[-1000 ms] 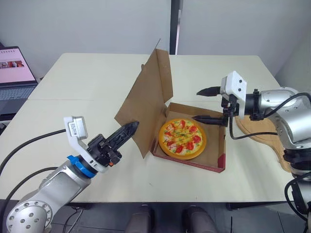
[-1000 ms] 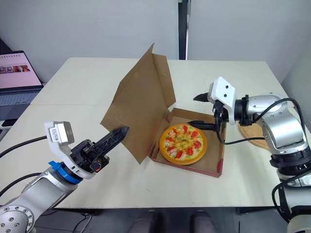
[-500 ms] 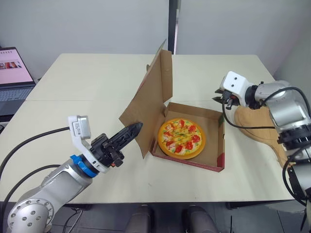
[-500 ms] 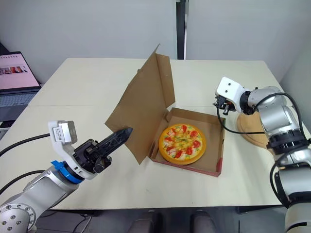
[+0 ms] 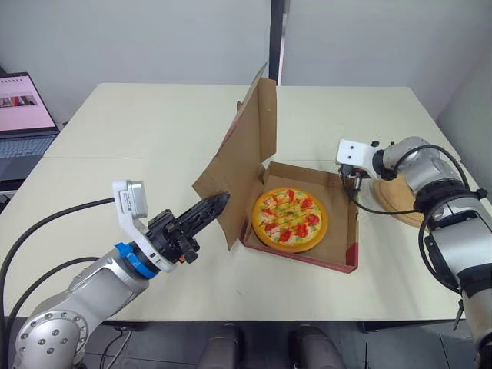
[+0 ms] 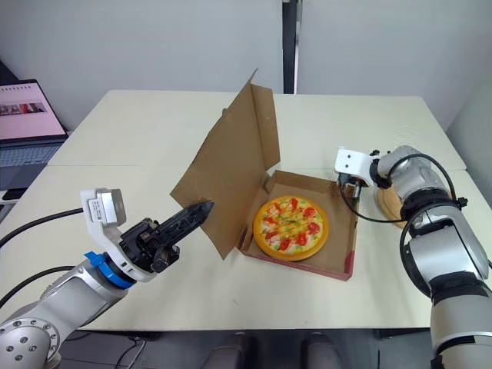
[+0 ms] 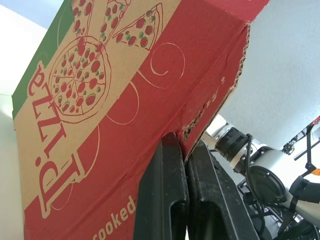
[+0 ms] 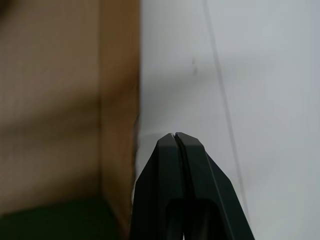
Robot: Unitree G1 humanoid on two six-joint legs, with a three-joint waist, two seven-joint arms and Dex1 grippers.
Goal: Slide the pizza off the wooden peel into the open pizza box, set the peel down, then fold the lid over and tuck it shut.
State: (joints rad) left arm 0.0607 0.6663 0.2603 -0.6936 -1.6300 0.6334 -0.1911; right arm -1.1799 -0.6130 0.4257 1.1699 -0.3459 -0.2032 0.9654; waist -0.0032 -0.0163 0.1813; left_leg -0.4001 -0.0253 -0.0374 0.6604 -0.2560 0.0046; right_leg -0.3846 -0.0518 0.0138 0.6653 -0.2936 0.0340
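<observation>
The pizza (image 5: pixel 289 218) lies in the tray of the open cardboard box (image 5: pixel 350 257). The box lid (image 5: pixel 246 154) stands nearly upright along the tray's left side. My left gripper (image 5: pixel 219 202) is shut, and its tips pinch the lid's edge close to its lower corner. My right gripper (image 6: pixel 350 184) is shut on nothing and hangs at the tray's far right corner, beside the brown wall (image 8: pixel 60 125). The wooden peel (image 5: pixel 400 196) rests flat on the table to the right of the box, partly behind my right arm.
An open laptop (image 5: pixel 23 115) sits at the far left, off the table's edge. The cream table (image 5: pixel 138 123) has free room behind the box and to its left. The table's front edge runs just below the tray.
My right gripper has shut and drawn back from above the tray to its far right corner. My left gripper has edged right with the lid, which stands slightly more upright.
</observation>
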